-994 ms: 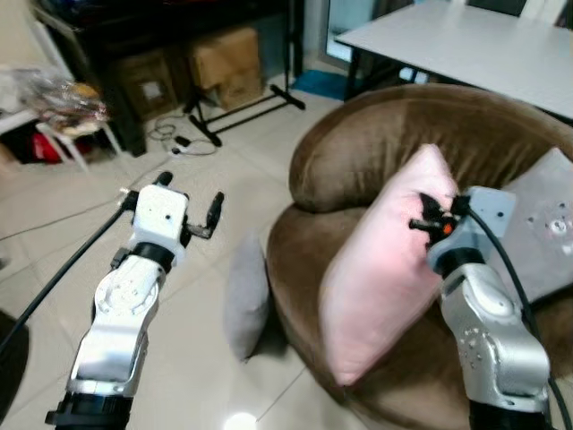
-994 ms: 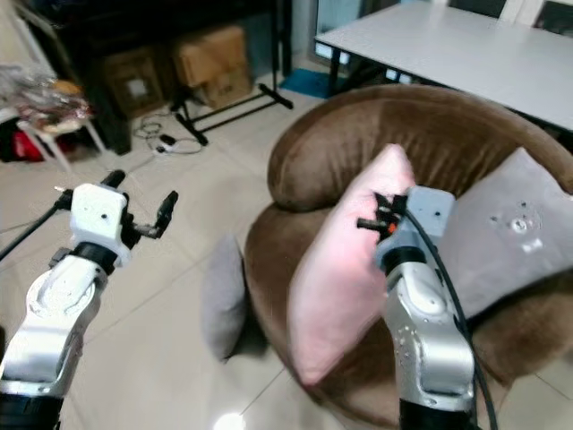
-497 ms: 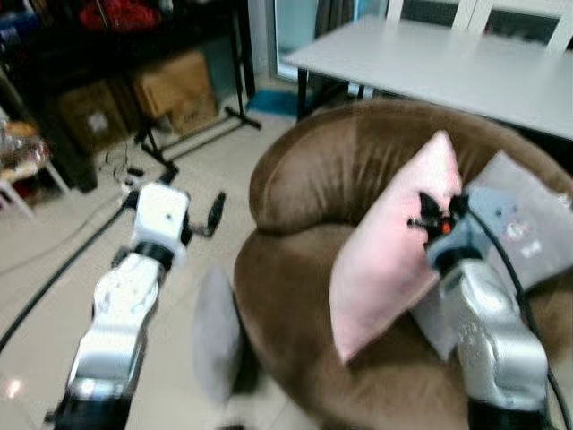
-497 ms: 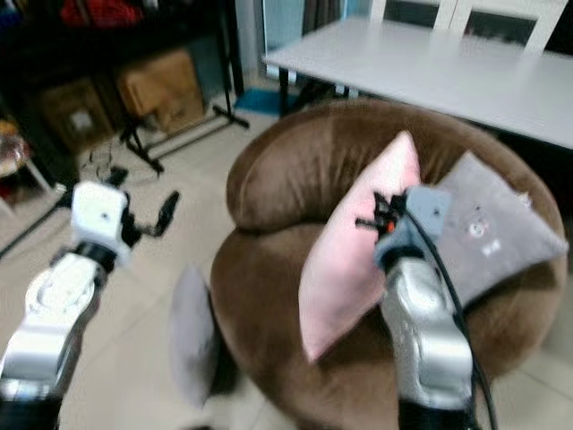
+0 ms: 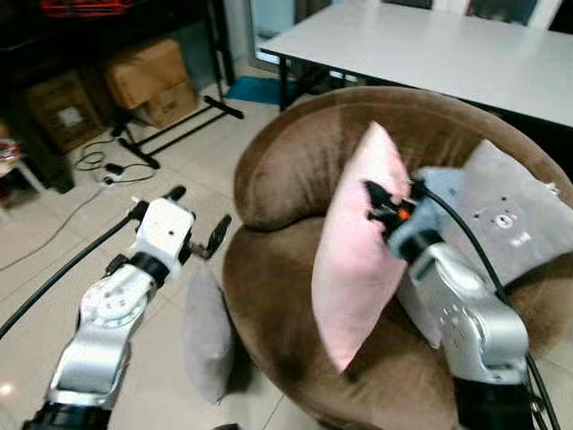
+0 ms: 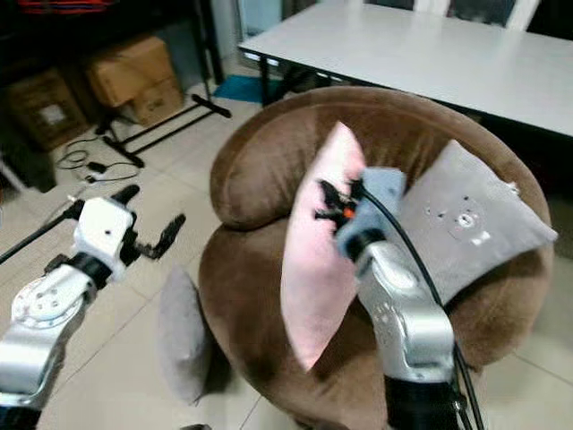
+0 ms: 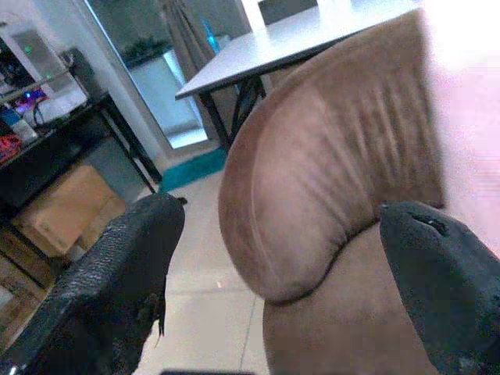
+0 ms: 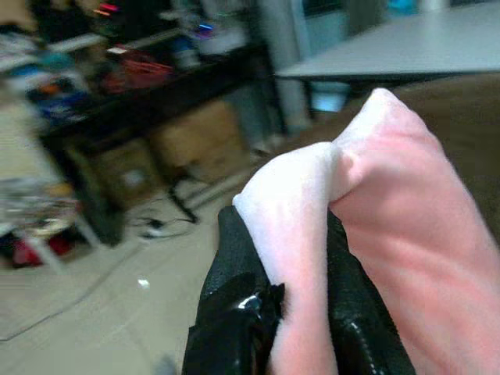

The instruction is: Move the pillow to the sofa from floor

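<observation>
A pink pillow (image 5: pixel 358 242) hangs upright over the seat of the round brown sofa (image 5: pixel 295 170). My right gripper (image 5: pixel 380 202) is shut on the pillow's upper edge; in the right wrist view its black fingers (image 8: pixel 242 312) pinch the pink fabric (image 8: pixel 391 219). My left gripper (image 5: pixel 199 222) hovers open over the floor just left of the sofa, with nothing between its fingers (image 7: pixel 117 273). A grey pillow (image 5: pixel 208 336) leans on the floor against the sofa's base, below the left gripper.
Another grey cushion (image 5: pixel 510 215) rests on the sofa's right side. A white table (image 5: pixel 430 45) stands behind the sofa. Cardboard boxes (image 5: pixel 148 76), a black stand (image 5: pixel 179 125) and cables (image 5: pixel 98 161) lie on the tiled floor at the back left.
The camera has swung, so the sofa sits more centred. My right gripper has carried the pink pillow left, further over the seat. The left gripper stays open.
</observation>
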Robot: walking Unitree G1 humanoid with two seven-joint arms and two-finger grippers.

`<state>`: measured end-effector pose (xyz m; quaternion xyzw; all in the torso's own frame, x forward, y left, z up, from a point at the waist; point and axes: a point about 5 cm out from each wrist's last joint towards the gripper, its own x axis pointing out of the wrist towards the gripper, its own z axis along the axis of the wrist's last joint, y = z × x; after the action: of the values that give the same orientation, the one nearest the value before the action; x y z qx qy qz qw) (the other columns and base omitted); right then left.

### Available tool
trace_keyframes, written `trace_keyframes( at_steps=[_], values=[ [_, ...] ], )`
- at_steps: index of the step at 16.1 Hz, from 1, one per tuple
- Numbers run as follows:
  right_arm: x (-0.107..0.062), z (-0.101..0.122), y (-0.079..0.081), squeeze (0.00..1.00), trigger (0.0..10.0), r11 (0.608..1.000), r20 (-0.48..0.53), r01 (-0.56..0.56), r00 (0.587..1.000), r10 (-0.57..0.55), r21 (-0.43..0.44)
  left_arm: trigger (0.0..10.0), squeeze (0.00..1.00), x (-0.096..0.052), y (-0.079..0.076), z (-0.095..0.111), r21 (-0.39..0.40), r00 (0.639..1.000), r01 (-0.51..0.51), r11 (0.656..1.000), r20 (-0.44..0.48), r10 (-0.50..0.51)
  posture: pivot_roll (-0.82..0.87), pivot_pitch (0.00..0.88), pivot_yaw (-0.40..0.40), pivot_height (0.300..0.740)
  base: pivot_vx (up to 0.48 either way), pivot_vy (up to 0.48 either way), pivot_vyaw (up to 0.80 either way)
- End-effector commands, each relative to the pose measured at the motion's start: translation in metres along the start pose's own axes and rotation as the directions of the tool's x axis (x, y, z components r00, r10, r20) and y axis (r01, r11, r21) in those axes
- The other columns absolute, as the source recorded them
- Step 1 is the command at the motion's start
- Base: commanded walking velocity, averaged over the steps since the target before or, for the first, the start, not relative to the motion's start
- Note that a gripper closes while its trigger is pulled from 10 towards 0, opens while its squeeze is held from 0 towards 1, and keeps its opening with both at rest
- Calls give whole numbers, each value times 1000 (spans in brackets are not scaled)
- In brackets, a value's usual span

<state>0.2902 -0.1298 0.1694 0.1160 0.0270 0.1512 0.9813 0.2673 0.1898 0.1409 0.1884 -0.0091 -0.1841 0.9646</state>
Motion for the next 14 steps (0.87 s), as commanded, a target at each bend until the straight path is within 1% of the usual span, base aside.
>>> trace_keyframes(
  at_steps=[1, 2, 3, 4, 6, 8, 10, 11, 12, 14],
  values=[
    [5, 12, 9, 0, 10000, 998, 40, -67, 997, 66, 12, 10000, 137, -3, 1, 1, 9, 1000, 31, 999, -5, -31, -66, 0, 33, 740, 0, 0, 0],
    [11, 15, 13, 0, 10000, 995, 47, -91, 995, 90, 30, 10000, 133, -6, 2, 0, 9, 998, 54, 999, -17, -53, -59, 0, 30, 740, 0, 0, 0],
    [24, 17, 19, 0, 10000, 992, 54, -115, 992, 113, 43, 10000, 137, -10, 1, -2, 10, 995, 95, 995, -35, -95, -54, 0, 28, 740, 0, 0, 0],
    [32, 16, 21, 0, 10000, 992, 50, -119, 992, 116, 41, 10000, 137, -12, -1, -4, 4, 991, 123, 992, -47, -123, -51, 0, 28, 740, 0, 0, 0],
    [49, 7, 19, 0, 10000, 995, 32, -96, 995, 94, 33, 10000, 137, -16, -4, -6, 1, 983, 169, 986, -68, -168, -41, 0, 23, 740, 0, 0, 0],
    [66, -15, 5, 0, 10000, 997, -12, -43, 999, 44, 66, 10000, 137, -21, -4, -8, -7, 979, 187, 982, -79, -187, -26, 0, 11, 740, 0, 0, 0],
    [69, -31, -14, 0, 10000, 999, -42, 25, 999, -23, 37, 10000, 137, -25, -6, -8, -31, 972, 217, 976, -83, -218, -19, 0, -4, 740, 0, 0, 0],
    [70, -34, -22, 0, 10000, 998, -41, 57, 998, -56, 24, 10000, 141, -26, -7, -8, -41, 969, 230, 972, -81, -232, -16, 0, -6, 740, 0, 0, 0],
    [69, -37, -37, 0, 10000, 994, -37, 113, 993, -113, -1, 10000, 141, -29, -9, -8, -57, 965, 246, 967, -78, -250, -12, 0, -12, 740, 0, 0, 0],
    [67, -30, -61, 0, 10000, 978, 4, 209, 978, -208, -11, 10000, 141, -33, -11, -7, -86, 958, 271, 959, -67, -277, -11, 0, -15, 740, 0, 0, 0]
  ],
)
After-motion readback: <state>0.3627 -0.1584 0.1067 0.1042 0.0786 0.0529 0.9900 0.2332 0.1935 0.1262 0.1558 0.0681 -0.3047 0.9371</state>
